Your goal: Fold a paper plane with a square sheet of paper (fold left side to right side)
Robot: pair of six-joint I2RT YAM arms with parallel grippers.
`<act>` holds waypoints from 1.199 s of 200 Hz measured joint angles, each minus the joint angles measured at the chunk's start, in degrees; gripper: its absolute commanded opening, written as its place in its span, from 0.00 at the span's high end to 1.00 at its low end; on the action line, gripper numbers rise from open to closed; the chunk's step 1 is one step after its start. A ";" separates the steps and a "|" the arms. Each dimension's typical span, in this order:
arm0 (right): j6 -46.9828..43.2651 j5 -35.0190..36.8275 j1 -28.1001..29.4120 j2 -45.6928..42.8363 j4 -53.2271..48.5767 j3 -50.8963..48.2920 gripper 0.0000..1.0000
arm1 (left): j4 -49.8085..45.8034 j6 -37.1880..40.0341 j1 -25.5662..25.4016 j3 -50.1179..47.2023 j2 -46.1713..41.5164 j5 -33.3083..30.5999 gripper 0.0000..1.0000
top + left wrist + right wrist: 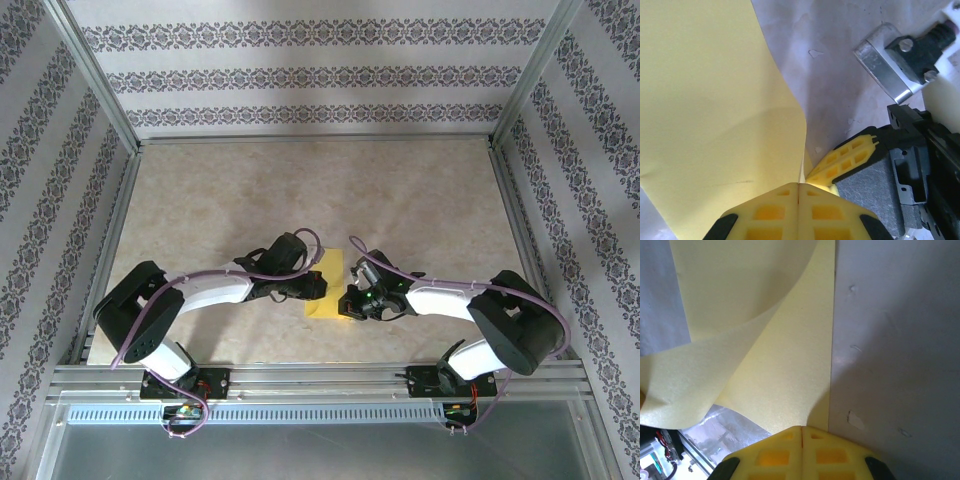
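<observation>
While the table [420,200] gives us loads of room, the square sheet of paper [332,265] sits near the front, right between the two arms. The left gripper [318,286] has its jaws squeezed together on what looks like the sheet's left side, which curls up off the surface. The right gripper [349,300] is closed too, tip at the right edge, though we can't tell if it's pinning or pinching. We'd carry the flap over low, match edges first, then crease.
</observation>
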 measured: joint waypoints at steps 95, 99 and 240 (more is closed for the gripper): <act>-3.37 0.87 -0.04 0.55 -3.41 1.92 1.00 | -1.57 5.20 3.43 0.00 1.42 0.44 0.98; -3.41 0.87 -0.07 0.57 -3.43 1.95 1.00 | -1.57 5.53 3.52 0.00 1.73 0.44 0.98; -3.85 0.87 -0.55 0.63 -4.09 2.23 1.00 | -2.01 10.16 5.29 0.87 6.14 0.20 0.98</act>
